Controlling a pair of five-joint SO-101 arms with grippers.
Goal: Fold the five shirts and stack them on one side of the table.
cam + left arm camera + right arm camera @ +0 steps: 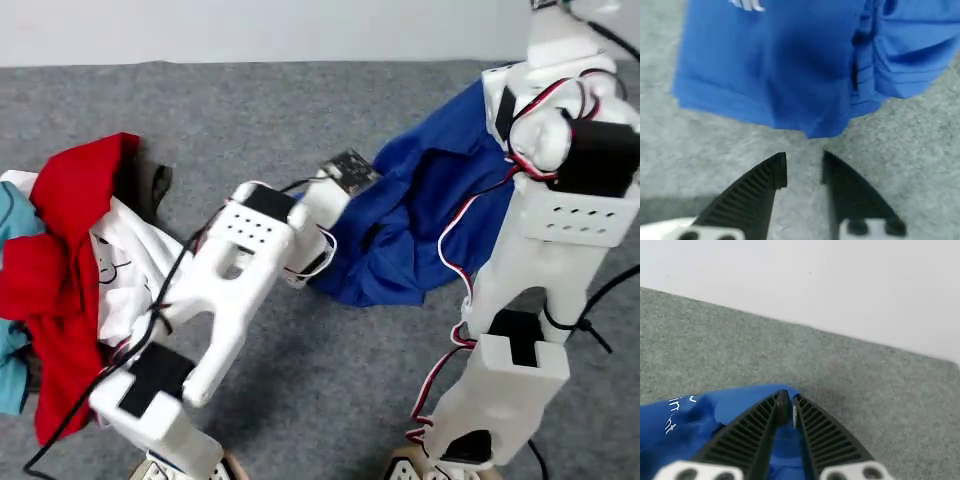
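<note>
1. A blue shirt (400, 230) lies crumpled on the grey table (300, 120), right of centre and reaching toward the far right.
2. The right gripper (788, 407) is at the shirt's far edge near the wall, its jaws pinched together on a fold of blue fabric.
3. The left gripper (804, 172) hangs over bare table just beside the shirt's near left hem, jaws apart and holding nothing.
4. At the left edge, a red shirt (70, 230), white shirt (125, 260) and teal shirt (10, 215) lie heaped together, unfolded.
</note>
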